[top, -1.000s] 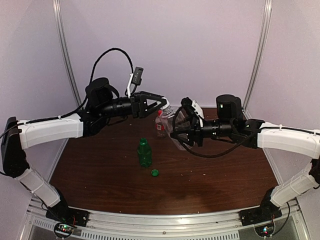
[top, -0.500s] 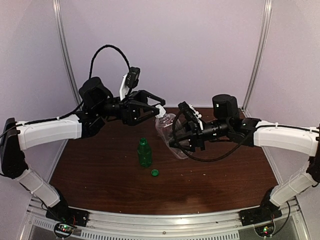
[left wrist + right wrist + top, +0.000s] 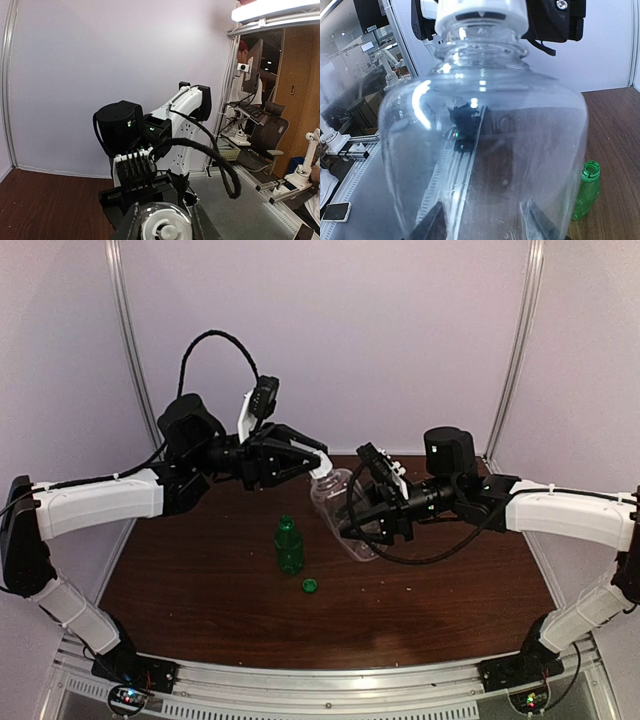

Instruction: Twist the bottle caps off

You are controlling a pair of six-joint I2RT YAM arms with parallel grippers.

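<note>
The left gripper [image 3: 317, 466] is closed on the white cap [image 3: 321, 471] of the clear bottle [image 3: 335, 494]. In the left wrist view its two black fingers [image 3: 131, 222] press against either side of the cap [image 3: 165, 229]. The right gripper [image 3: 356, 518] is clamped around the body of the same bottle, with its fingers [image 3: 432, 225] on opposite sides of the lower wall. The two arms hold the bottle in the air above the table [image 3: 450, 580], and it is tilted so that its neck points up and to the left towards the left gripper. The bottle [image 3: 480, 140] is see-through with a wide, rounded shoulder, and the cap [image 3: 480, 12] sits on its neck. Whether the cap is tight or loosened cannot be told. The green bottle [image 3: 289, 545] stands upright on the table below and left of the held bottle with its neck open. Its green cap [image 3: 310, 586] lies on the wood just beside it, towards the near edge.
</note>
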